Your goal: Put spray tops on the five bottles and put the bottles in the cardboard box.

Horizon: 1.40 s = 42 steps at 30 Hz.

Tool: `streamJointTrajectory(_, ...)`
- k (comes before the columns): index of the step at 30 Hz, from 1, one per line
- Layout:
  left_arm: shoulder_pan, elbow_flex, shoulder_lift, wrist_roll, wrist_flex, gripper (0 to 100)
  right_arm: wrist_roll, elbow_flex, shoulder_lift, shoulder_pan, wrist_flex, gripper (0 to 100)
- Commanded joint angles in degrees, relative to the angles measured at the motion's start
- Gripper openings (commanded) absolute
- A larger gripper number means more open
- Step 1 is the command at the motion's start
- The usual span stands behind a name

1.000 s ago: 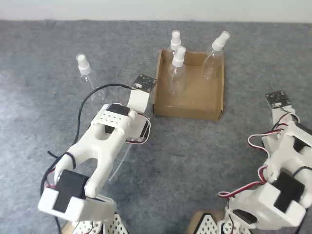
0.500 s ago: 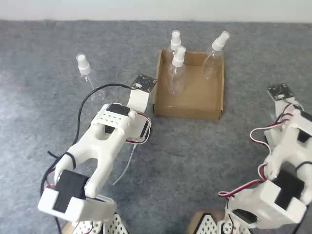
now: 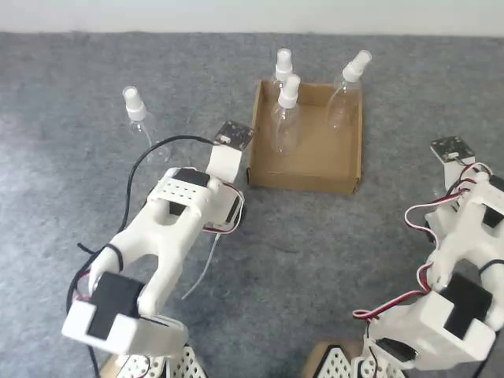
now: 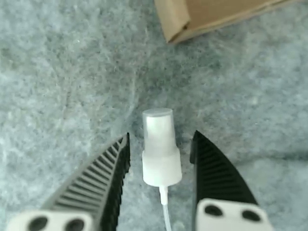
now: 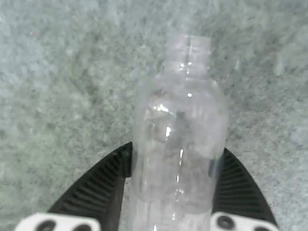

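Note:
A white spray top (image 4: pixel 161 154) with its thin tube lies on the grey carpet near a corner of the cardboard box (image 4: pixel 192 17). My left gripper (image 4: pixel 161 135) is open around the top, one finger on each side with a narrow gap. In the high view the tube (image 3: pixel 203 264) trails out from under the left arm (image 3: pixel 185 209). My right gripper (image 5: pixel 176 149) is open around a clear bottle (image 5: pixel 180 120) with a bare, uncapped neck. The cardboard box (image 3: pixel 303 179) holds two capped bottles (image 3: pixel 285 118) (image 3: pixel 345 98).
A third capped bottle (image 3: pixel 282 67) stands at the box's far left corner; I cannot tell whether it is inside. Another capped bottle (image 3: pixel 140 122) stands on the carpet left of the box. The right arm (image 3: pixel 465 236) is at the right edge. Open carpet lies between the arms.
The right arm's wrist shifted slightly up and to the right. The tube under the left arm swung a little to the right. The left arm stayed almost still.

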Motion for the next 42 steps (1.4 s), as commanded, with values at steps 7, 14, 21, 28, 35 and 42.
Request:
streamJointTrajectory(7,0.09,-10.59,10.99,-0.53,5.54,12,0.09,-1.05,-0.84,-0.57,0.48,29.9)
streamJointTrajectory(14,-0.44,-6.64,6.24,-0.26,2.99,1,0.97,-1.76,-1.45,-0.75,0.13,29.9)
streamJointTrajectory(21,-0.35,2.68,-6.15,-0.18,1.32,1,0.88,-10.90,3.03,-2.95,3.12,29.9)
streamJointTrajectory(28,-0.44,7.87,-11.25,-0.35,-2.20,1,2.20,-24.53,15.69,-1.98,9.19,29.9)
streamJointTrajectory(35,-0.44,7.78,-11.16,-0.44,-2.46,1,5.63,-30.59,24.92,1.10,11.82,24.2)
streamJointTrajectory(42,-0.44,7.78,-11.16,-0.44,-2.55,1,5.45,-32.44,25.27,2.15,11.91,12.0)
